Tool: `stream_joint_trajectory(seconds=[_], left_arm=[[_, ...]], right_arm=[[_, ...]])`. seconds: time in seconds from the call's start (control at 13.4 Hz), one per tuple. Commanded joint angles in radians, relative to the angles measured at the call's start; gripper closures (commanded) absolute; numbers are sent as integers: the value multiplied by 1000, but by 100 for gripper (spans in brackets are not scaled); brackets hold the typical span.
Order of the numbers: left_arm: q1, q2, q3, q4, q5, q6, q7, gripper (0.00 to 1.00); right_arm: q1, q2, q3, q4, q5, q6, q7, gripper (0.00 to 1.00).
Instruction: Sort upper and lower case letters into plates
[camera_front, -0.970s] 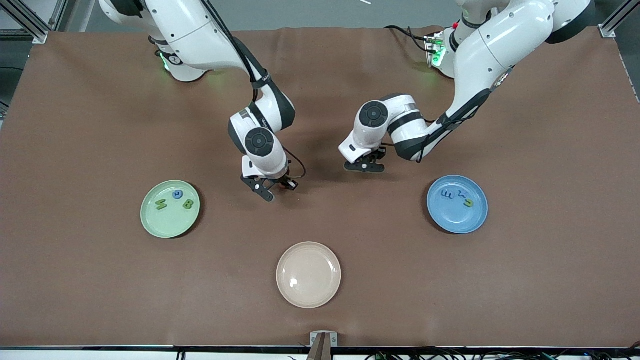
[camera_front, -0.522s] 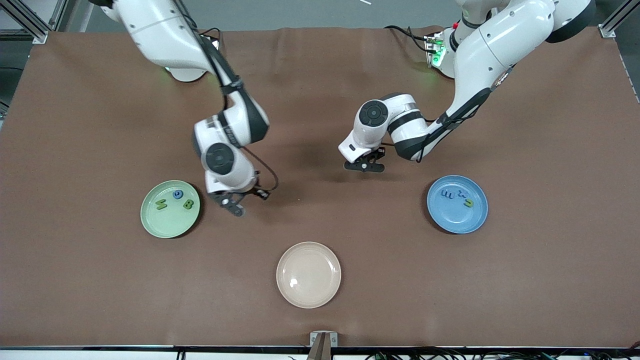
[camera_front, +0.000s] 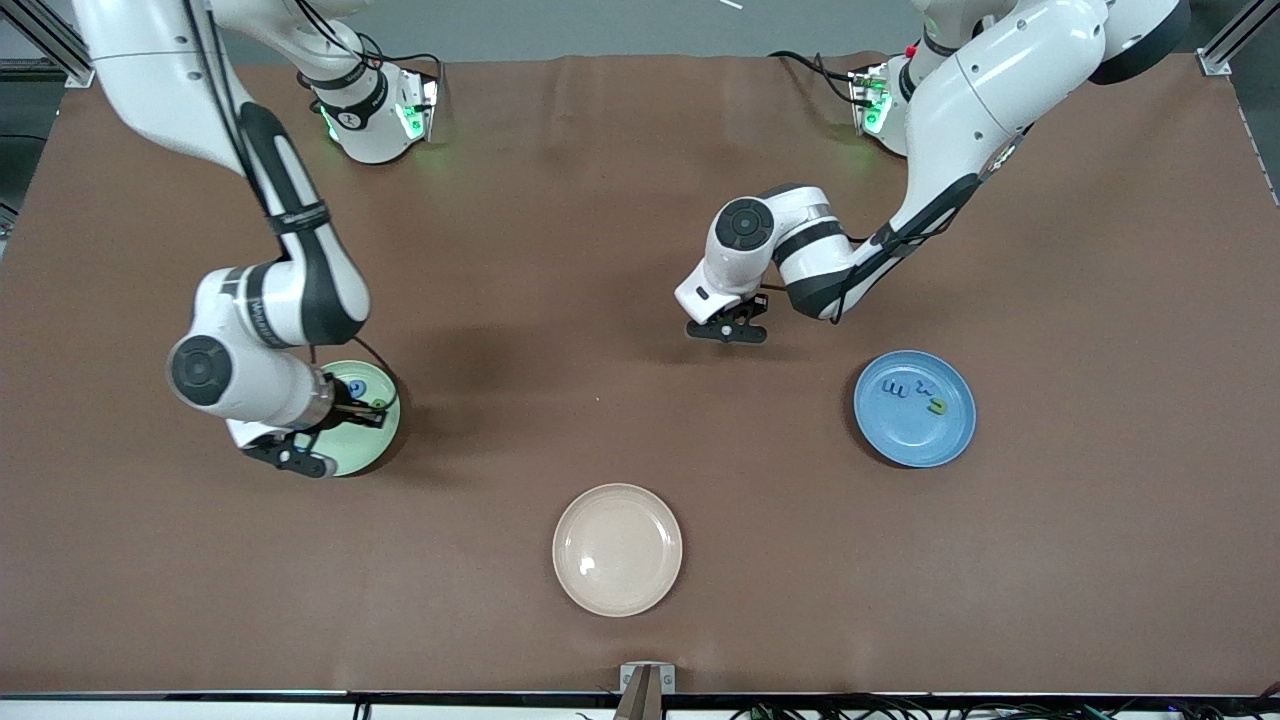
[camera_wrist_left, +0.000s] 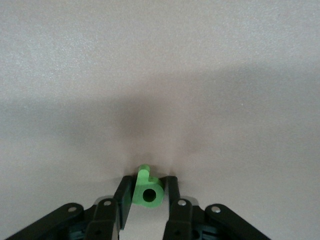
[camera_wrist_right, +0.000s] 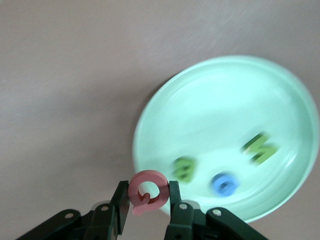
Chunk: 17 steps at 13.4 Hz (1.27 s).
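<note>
The pale green plate (camera_front: 372, 432) lies on the brown desk (camera_front: 640, 200) toward the right arm's end, and the right arm's wrist covers much of it in the front view. In the right wrist view the green plate (camera_wrist_right: 225, 135) carries three letters: a dark green B (camera_wrist_right: 184, 168), a blue round letter (camera_wrist_right: 224, 183) and an olive green M (camera_wrist_right: 260, 147). The right tool (camera_wrist_right: 147, 200) hangs over the rim of this plate, clenched on a pink letter Q (camera_wrist_right: 146, 190) held between its two black fingers (camera_wrist_right: 175, 197). In the front view the right tool (camera_front: 290, 455) sits over the plate.

The blue plate (camera_front: 915, 430) lies toward the left arm's end of the desk, well apart from the green one. It holds a few small letters, blue ones (camera_front: 905, 388) and a yellow-green one (camera_front: 937, 405); their shapes are too small to read.

The left tool (camera_front: 728, 328) is down at the desk's middle, farther from the camera than the blue plate. The left wrist view shows the left tool (camera_wrist_left: 148, 200) closed on a bright green lowercase b (camera_wrist_left: 147, 190), low over bare desk.

A cream-beige plate (camera_front: 617, 549) lies nearest the camera, between the two others, with nothing in it.
</note>
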Motion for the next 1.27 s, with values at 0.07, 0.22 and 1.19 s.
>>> stream_joint_trajectory(seconds=[0.07, 0.22, 1.19], left_arm=[[-26, 8, 27, -18, 18, 15, -18, 77], [-26, 6, 27, -18, 18, 15, -18, 89], [359, -103, -101, 54, 3, -142, 423, 92]], right_arm=[[-94, 10, 22, -37, -8, 70, -146, 99], [-95, 28, 22, -41, -8, 98, -146, 99], [-112, 117, 22, -41, -8, 213, -150, 98]])
